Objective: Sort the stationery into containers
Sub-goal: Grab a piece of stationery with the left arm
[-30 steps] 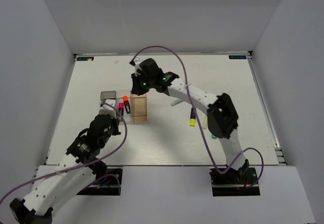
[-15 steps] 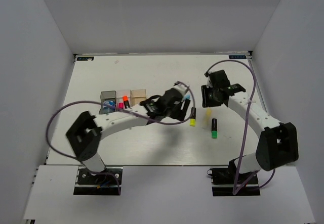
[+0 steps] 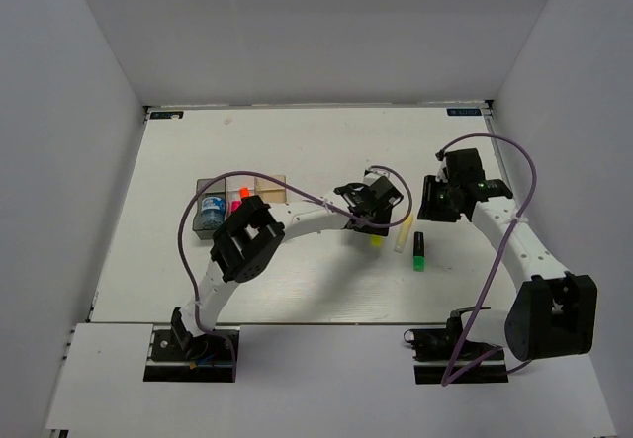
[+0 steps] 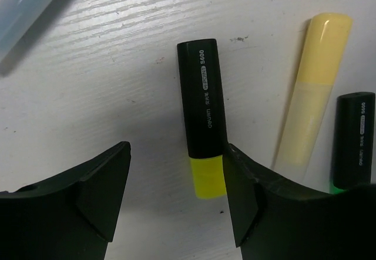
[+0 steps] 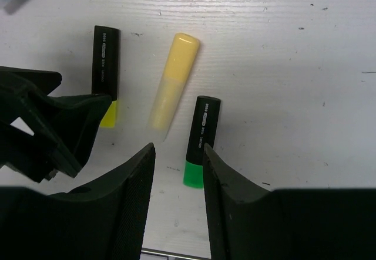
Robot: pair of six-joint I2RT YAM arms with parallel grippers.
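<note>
Bench [image 3: 297, 151] space splits in two: the containers [image 3: 268, 185] stand in a row toward 9 o'clock, well apart from the loose stationery lying right of centre. The left arm reaches across to that loose group, so it is the nearer one for the piece in question.

The left pincer [image 4: 175, 157] is spread wide and holds nothing. In its wrist view the yellow-capped marker [image 4: 202, 125] lies in the gap between the jaws. Its long axis runs from 12 to 6 o'clock, cap at the 6 o'clock end, so it lies square across the closing line. It sits off centre, hard by the 3 o'clock jaw; whether it touches that jaw I cannot tell. Closing here would likely nudge it sideways before it seats.

The right pincer [image 5: 178, 154] is also spread and empty. The green-capped marker [image 5: 201, 139] lies just off its 3 o'clock jaw, likewise lengthwise from 12 to 6. A cream stick [image 5: 171, 87] lies between the two markers, touching neither.
</note>
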